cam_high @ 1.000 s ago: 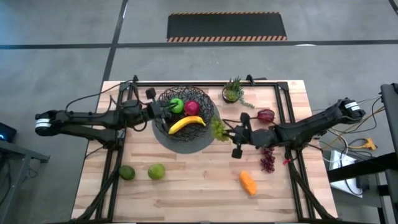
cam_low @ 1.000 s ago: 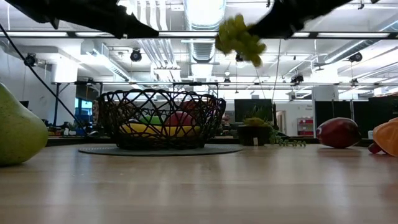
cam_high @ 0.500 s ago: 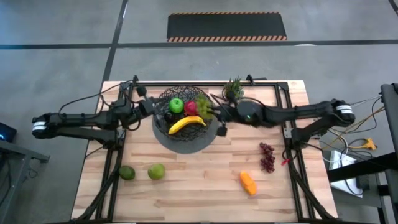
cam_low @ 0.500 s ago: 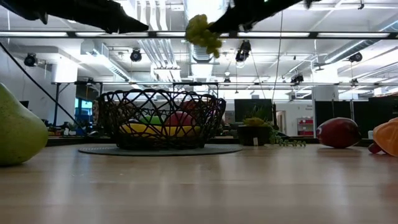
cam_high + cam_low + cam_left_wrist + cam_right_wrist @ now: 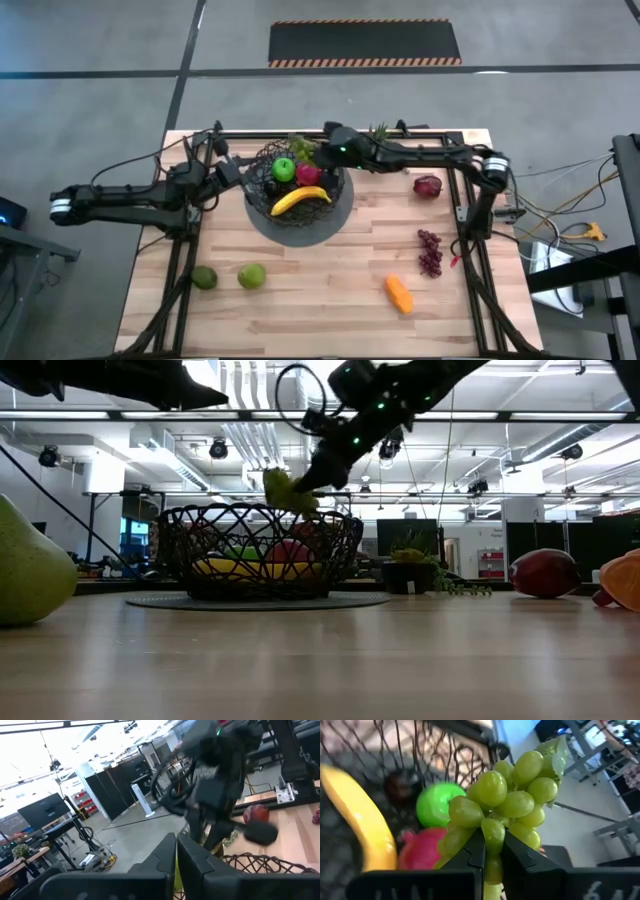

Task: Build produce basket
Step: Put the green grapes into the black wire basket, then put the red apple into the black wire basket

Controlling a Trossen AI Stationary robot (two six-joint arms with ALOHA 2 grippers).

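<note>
Over the basket, at its 1 o'clock rim, right claw pinches the green grapes. Bunch hangs from the claw, long axis along the fingers, tip away from the green apple. Advice: lower past the rim, release into the free gap, clear of the banana. Left claw, pressed together and empty, waits at the basket's 9 o'clock.

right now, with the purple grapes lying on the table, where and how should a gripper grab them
Judging from above, grip the purple grapes across the wider upper part of the bunch, coming straight down. The cluster lies flat and lengthwise on bare table, tapering toward the near end, with open wood on both long sides for the fingers. The orange piece lies apart.
</note>
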